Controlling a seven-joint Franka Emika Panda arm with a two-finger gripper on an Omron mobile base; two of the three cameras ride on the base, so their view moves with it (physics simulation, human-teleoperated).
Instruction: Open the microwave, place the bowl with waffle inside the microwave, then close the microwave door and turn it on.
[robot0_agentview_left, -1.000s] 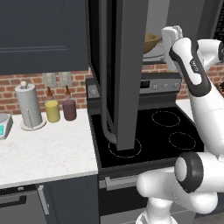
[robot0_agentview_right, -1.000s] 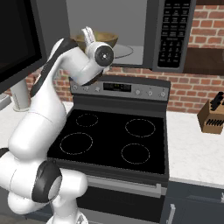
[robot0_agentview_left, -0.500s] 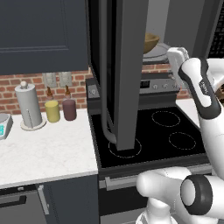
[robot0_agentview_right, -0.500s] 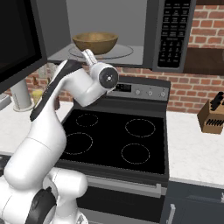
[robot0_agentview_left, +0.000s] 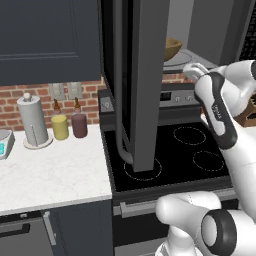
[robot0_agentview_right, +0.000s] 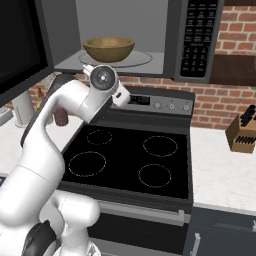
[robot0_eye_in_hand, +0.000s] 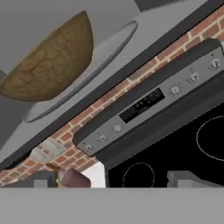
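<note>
The microwave hangs above the stove with its light grey inside showing. Its microwave door is swung wide open and sticks out over the stove's left side. The brown wooden bowl sits on the glass turntable inside. The bowl's wall hides the waffle. My gripper is below and in front of the microwave's opening, apart from the bowl. Its fingertips stand wide apart, open, with nothing between them.
The black stove with several burners lies under the arm, its control strip at the back. A knife block stands on the right counter. A paper towel roll and two jars stand on the left counter.
The hand has drawn back from the bowl, dropped below the microwave's floor and tipped toward the stove's back. The bowl stays on the turntable. The jaws stay open.
</note>
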